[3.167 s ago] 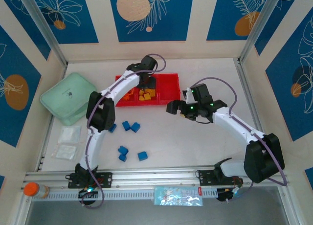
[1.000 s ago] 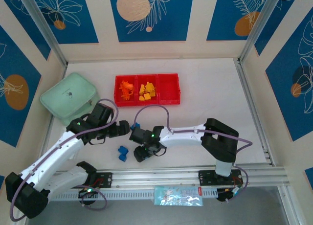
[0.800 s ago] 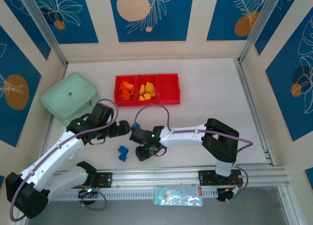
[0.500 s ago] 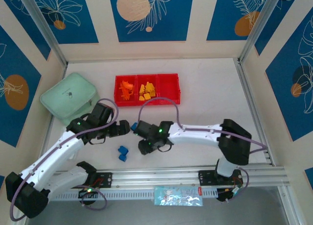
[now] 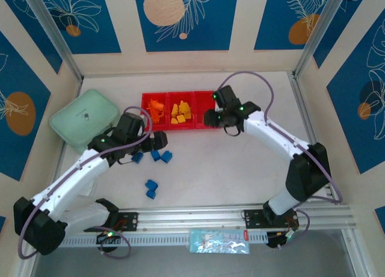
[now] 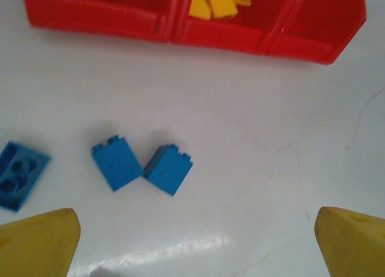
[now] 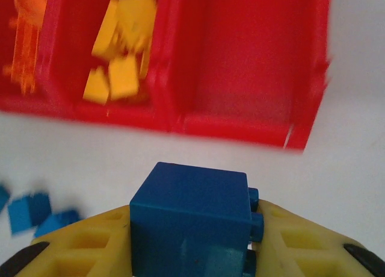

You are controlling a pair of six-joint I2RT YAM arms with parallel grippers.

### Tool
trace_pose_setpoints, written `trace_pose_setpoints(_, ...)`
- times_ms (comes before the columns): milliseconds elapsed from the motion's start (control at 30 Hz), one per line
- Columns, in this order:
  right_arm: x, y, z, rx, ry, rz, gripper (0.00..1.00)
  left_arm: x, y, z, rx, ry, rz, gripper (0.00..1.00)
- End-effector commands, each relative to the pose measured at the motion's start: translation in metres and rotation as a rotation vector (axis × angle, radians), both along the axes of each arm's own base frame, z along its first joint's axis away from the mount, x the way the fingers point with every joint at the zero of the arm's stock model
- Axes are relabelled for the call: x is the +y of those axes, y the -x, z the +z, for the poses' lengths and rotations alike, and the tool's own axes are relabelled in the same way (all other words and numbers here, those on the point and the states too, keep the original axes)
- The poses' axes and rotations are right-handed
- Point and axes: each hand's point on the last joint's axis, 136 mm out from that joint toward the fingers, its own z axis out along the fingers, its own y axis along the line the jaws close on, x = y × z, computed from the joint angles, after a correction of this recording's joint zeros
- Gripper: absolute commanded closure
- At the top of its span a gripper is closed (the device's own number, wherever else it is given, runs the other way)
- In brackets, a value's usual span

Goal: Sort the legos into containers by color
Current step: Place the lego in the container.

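R gripper (image 5: 211,117) pinched a small blue plastic brick (image 7: 189,220) beside the empty bin of the shallow red plastic tray (image 7: 240,132), prob. for blues; L gripper (image 6: 195,241) spread wide.

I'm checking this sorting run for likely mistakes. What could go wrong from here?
1. The right claw grips a blue plastic brick near the front wall of the empty right compartment of the red plastic tray. An early release could drop it on the white table.
2. The open left claw hangs over two touching blue bricks. Closing on one may knock the other away.
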Motion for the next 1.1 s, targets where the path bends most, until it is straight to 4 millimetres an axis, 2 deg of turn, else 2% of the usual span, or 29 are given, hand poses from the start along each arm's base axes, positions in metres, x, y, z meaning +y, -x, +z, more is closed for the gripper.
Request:
trace_pose_setpoints(0, -0.003, -0.040, -0.006, -0.016, 0.000, 0.020, 0.58, -0.009, -0.026, 0.020, -0.085, 0.031, 0.002, 0.01)
trace_pose_setpoints(133, -0.006, -0.078, -0.019, -0.013, 0.026, 0.016, 0.58, -0.014, -0.039, 0.022, -0.095, 0.027, 0.003, 0.01)
trace_pose_setpoints(300, -0.004, -0.109, -0.037, 0.002, 0.053, 0.023, 0.55, -0.011, -0.050, 0.016, -0.095, 0.013, 0.033, 0.01)
trace_pose_setpoints(400, -0.004, -0.119, -0.046, 0.008, 0.075, 0.025, 0.53, -0.008, -0.052, 0.012, -0.080, 0.020, 0.048, 0.01)
trace_pose_setpoints(500, -0.003, -0.122, -0.051, 0.020, 0.074, 0.031, 0.46, -0.005, -0.052, 0.011, -0.076, 0.023, 0.055, 0.01)
trace_pose_setpoints(633, -0.003, -0.124, -0.038, -0.010, 0.084, 0.034, 0.36, -0.002, -0.052, 0.012, -0.076, 0.033, 0.062, 0.01)
trace_pose_setpoints(767, 0.002, -0.106, -0.025, -0.012, 0.062, 0.055, 0.35, -0.001, -0.048, 0.015, -0.071, 0.045, 0.057, 0.01)
trace_pose_setpoints(900, 0.021, -0.068, -0.020, -0.007, 0.006, 0.111, 0.35, 0.004, -0.038, 0.018, -0.065, 0.043, 0.056, 0.01)
trace_pose_setpoints(1067, 0.051, -0.018, -0.027, 0.037, 0.004, 0.199, 0.33, 0.013, -0.020, 0.015, -0.041, 0.029, 0.044, 0.01)
